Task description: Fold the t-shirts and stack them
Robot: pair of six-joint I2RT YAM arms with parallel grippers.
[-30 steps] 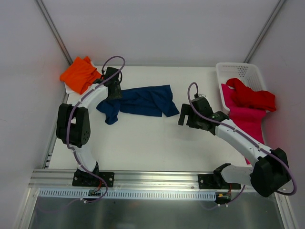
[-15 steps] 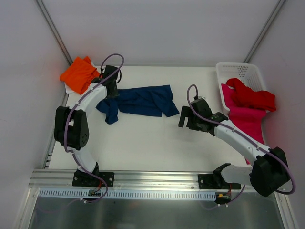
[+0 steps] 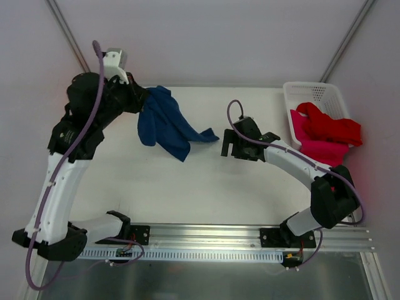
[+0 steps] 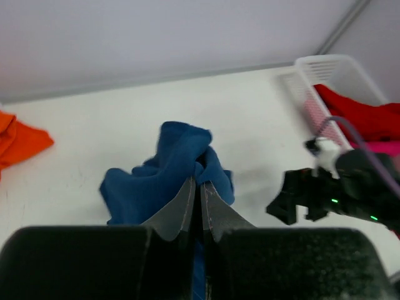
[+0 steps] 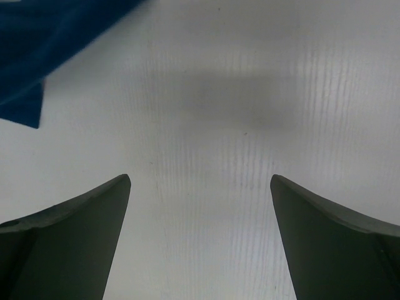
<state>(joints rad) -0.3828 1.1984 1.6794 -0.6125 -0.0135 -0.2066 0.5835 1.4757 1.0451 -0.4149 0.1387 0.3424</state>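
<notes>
The navy blue t-shirt [image 3: 165,122] hangs bunched from my left gripper [image 3: 149,97], which is raised above the back left of the table. Its lower end trails on the table. In the left wrist view my left gripper [image 4: 200,182] is shut on a fold of the navy t-shirt [image 4: 169,169]. My right gripper [image 3: 226,145] stands open, low over the table, just right of the shirt's trailing end. In the right wrist view only bare table lies between the right gripper's [image 5: 200,181] fingers, with a navy corner [image 5: 37,44] at the upper left.
The orange t-shirt [image 4: 19,140] lies at the back left, hidden behind my left arm in the top view. A white mesh basket [image 3: 312,92] stands at the back right with the red t-shirt [image 3: 328,125] and the magenta-pink one [image 3: 315,150] spilling over its side.
My left gripper has shut on the navy t-shirt's left end and lifted it, so the flat shirt now hangs bunched. My right gripper has moved a little left and towards the back.
</notes>
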